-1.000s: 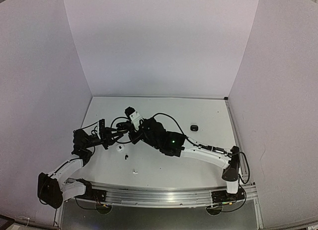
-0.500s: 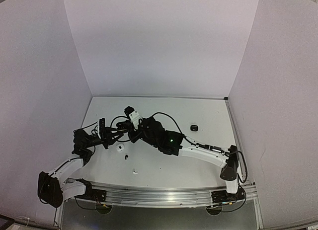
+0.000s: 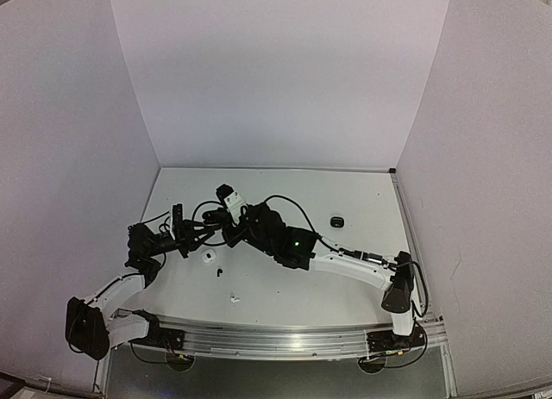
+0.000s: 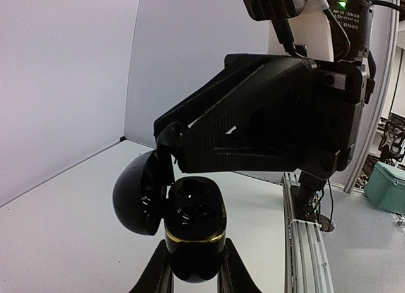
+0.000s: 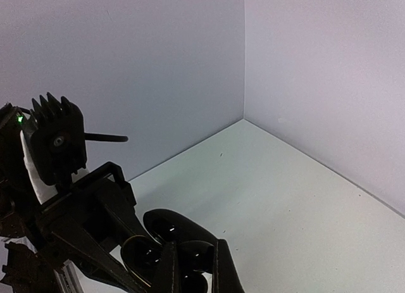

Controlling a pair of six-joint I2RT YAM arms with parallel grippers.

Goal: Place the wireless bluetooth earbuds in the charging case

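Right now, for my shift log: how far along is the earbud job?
Done: the black case is open, lid swung aside. In hand: the left gripper clamps it upright while the right gripper has its slightly parted tips at the opening; whether they pinch a bud is hidden. Left: a black bud and a white bud lie loose on the table near a white case.

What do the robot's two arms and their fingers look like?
The left arm and right arm have white links, black joints and black wrist housings. Loose black cables run along them. A small green light glows on the right wrist. The fingers are black, wedge-shaped and ribbed.
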